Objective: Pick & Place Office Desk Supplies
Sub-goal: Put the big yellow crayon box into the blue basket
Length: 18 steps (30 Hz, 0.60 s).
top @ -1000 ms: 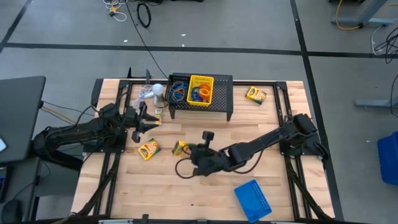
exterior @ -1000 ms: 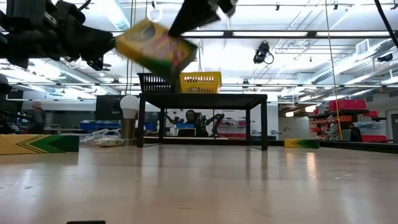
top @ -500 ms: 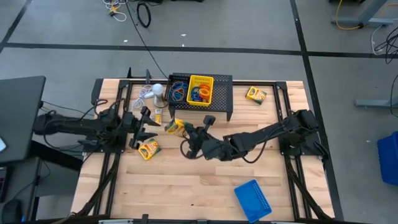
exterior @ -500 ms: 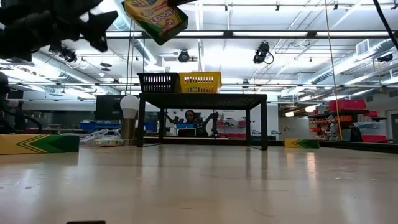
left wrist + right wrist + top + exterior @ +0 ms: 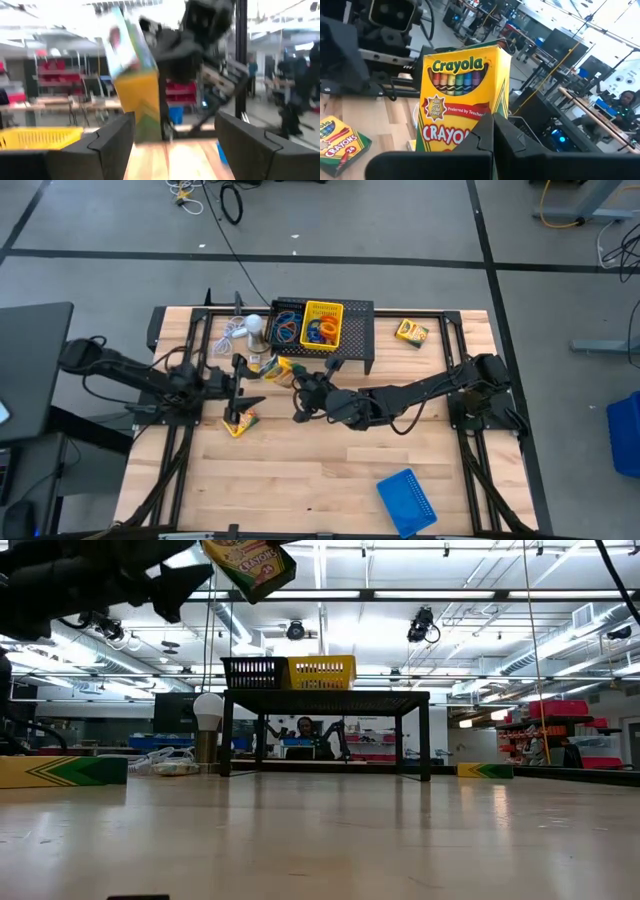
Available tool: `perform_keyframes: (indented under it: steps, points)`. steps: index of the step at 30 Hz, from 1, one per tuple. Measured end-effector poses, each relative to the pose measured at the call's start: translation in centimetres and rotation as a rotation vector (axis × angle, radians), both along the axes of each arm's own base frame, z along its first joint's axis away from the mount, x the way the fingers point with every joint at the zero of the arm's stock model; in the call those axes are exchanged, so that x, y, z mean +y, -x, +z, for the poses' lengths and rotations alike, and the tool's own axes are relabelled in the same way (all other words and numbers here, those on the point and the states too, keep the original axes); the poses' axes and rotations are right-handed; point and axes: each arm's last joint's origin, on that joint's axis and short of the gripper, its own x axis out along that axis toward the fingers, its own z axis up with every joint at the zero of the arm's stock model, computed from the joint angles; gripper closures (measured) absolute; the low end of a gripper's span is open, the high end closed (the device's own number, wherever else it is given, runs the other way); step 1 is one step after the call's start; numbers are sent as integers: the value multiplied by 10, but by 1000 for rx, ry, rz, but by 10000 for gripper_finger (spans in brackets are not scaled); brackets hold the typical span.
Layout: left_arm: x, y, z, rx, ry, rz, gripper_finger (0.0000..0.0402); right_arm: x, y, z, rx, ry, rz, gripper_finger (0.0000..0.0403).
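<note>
A yellow-green crayon box (image 5: 462, 95) hangs in the air with my right gripper (image 5: 493, 122) shut on it, in front of the black mesh stand's (image 5: 355, 355) near left corner. The low view shows the box (image 5: 250, 562) high above the table. My left gripper (image 5: 243, 385) stands open just left of the held box (image 5: 279, 368), pointing toward it; nothing is between its fingers (image 5: 116, 142). Another crayon box (image 5: 238, 422) lies flat on the table below it. On the stand sit a yellow tray (image 5: 323, 323) and a black tray (image 5: 287, 325), both holding coloured rubber bands. My right gripper pinches the crayon box's lower part (image 5: 470, 131) between its two fingers. The fingers come nearly level from the table's right side. The box is lifted clear of the table, its printed front toward the wrist camera. The fingers hide the place of contact.
A third crayon box (image 5: 411, 332) lies at the far right of the table. A blue tray (image 5: 407, 498) lies near the front edge, right of centre. A white round object with a cord (image 5: 253, 326) stands left of the stand.
My right gripper has carried the crayon box up and toward the far edge, close to the stand's near left corner. My left gripper has opened wider, drawn a little toward the near edge and turned to point at the held box.
</note>
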Motion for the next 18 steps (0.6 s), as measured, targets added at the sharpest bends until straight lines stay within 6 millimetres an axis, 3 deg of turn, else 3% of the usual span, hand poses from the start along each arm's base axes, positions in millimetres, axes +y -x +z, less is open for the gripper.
perform_keyframes:
  steps: [4, 11, 18]
  points:
    - [-1, -4, 3, -57, -3, -18, 128, 0, 0, 1, -8, -3, 1, 403]
    - [-2, -24, 0, 5, 10, 12, 118, 0, 0, 4, -23, 7, -6, 403]
    - [11, -32, 1, -45, 87, 62, 118, 0, 0, 5, -28, 5, -2, 403]
